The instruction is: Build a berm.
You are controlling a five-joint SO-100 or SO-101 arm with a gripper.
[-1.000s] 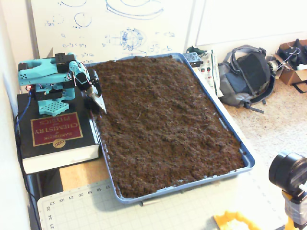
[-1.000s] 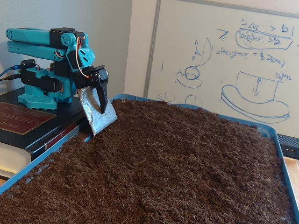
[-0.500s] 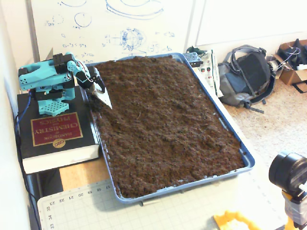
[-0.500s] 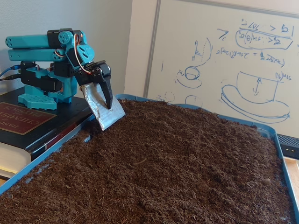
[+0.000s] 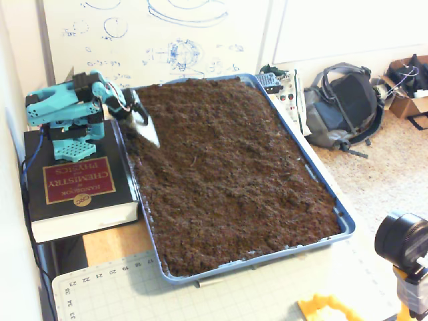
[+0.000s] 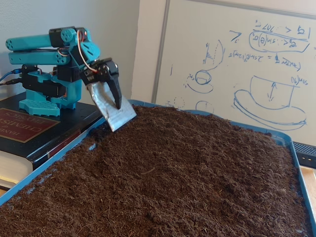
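A blue tray [image 5: 322, 189] [image 6: 48, 163] holds a broad, roughly flat bed of dark brown soil [image 5: 227, 154] [image 6: 187, 173]. No berm shows in either fixed view. The teal arm [image 5: 61, 105] [image 6: 44, 47] stands on a thick book at the tray's left side. Its gripper [image 5: 150, 136] [image 6: 120, 106] carries a silver plate [image 5: 147, 131] [image 6: 117, 112], with a black finger [image 6: 114, 91] lying against the plate. The plate slants down over the soil's left edge, its lower edge just above or touching the soil.
The black and red book [image 5: 77, 184] [image 6: 19, 128] lies left of the tray. A whiteboard [image 5: 160, 33] [image 6: 237, 59] stands behind. A grey backpack [image 5: 344, 107] lies on the floor at right, a camera [image 5: 401, 242] stands at the front right, and a cutting mat [image 5: 200, 297] lies in front.
The gripper with its silver plate has risen and swung outward from beside the book to over the soil's left edge, with the plate tilted further forward.
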